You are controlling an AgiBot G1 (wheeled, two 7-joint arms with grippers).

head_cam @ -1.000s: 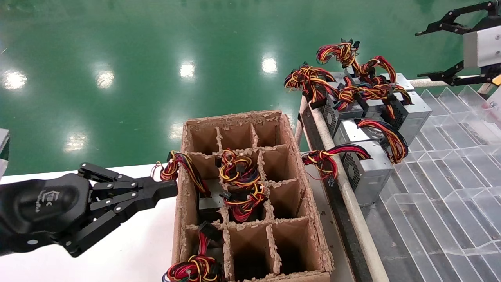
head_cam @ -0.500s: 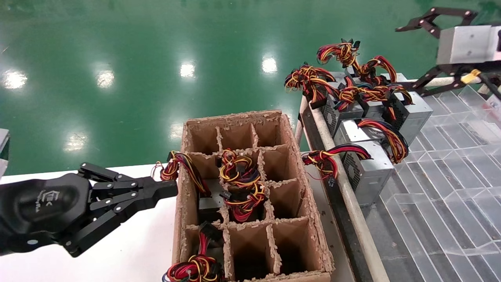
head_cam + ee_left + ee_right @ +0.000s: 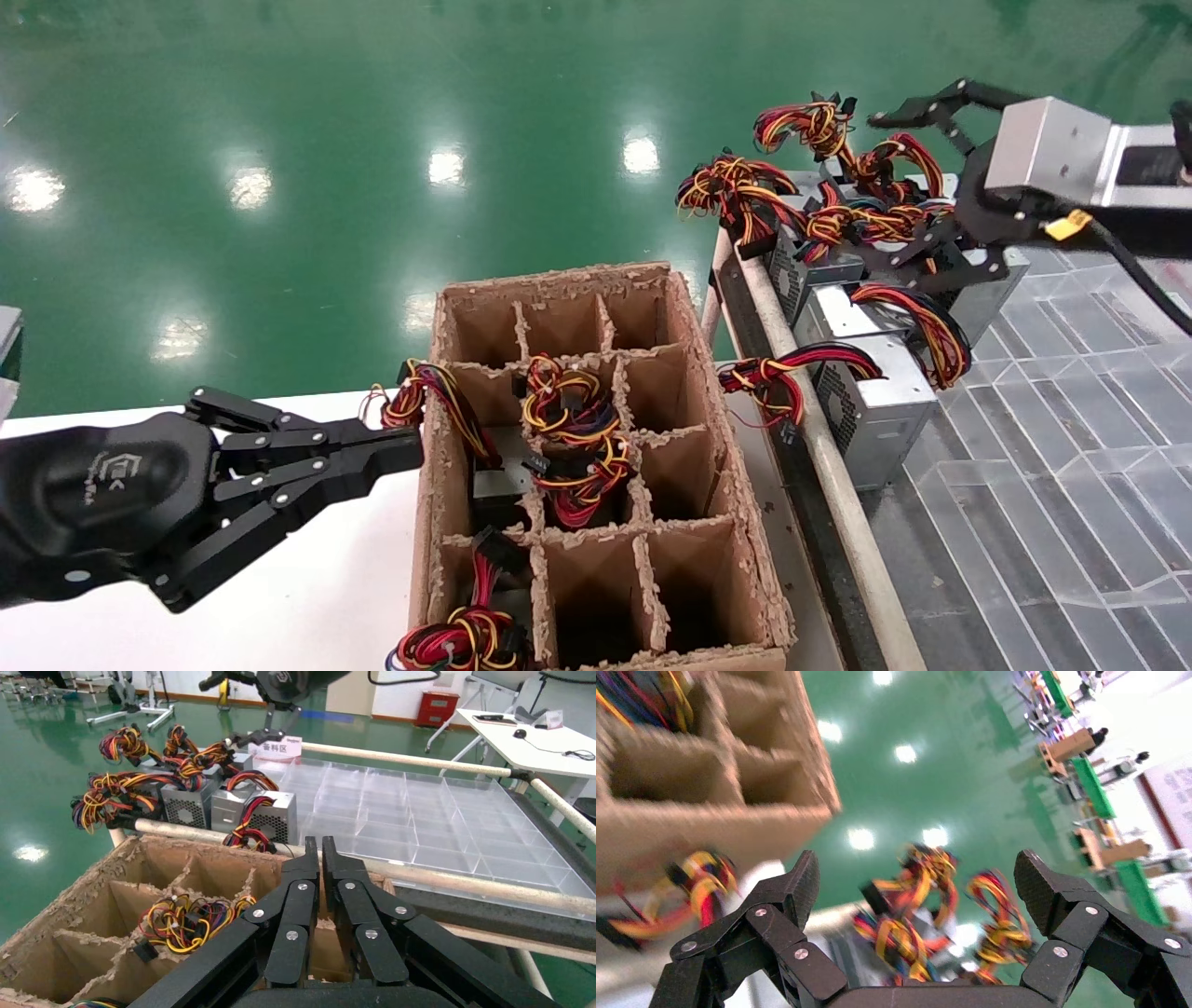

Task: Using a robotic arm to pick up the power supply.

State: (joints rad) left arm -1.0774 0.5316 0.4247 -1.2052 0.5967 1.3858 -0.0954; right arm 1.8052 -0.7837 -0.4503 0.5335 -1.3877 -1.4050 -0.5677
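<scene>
My right gripper [image 3: 908, 177]: fingers spread wide, holding nothing, above the power supplies [image 3: 894, 280] and their wires [image 3: 866, 219].
My left gripper [image 3: 410, 447]: fingers closed together, empty, beside the cardboard box [image 3: 726, 503].

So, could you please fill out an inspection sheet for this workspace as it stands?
Surface: white table under the cardboard box; clear divided tray on the robot's right.
Job's things: silver power supplies clustered at the tray's far corner, none gripped.
Clutter: divided cardboard box with wire bundles in several cells.
Grippers: right gripper open above the power supply cluster; left gripper shut, parked beside the box.
Cables: red, yellow and black wire bundles atop the supplies, one trailing over the rail.
Surroundings: glossy green floor.
</scene>
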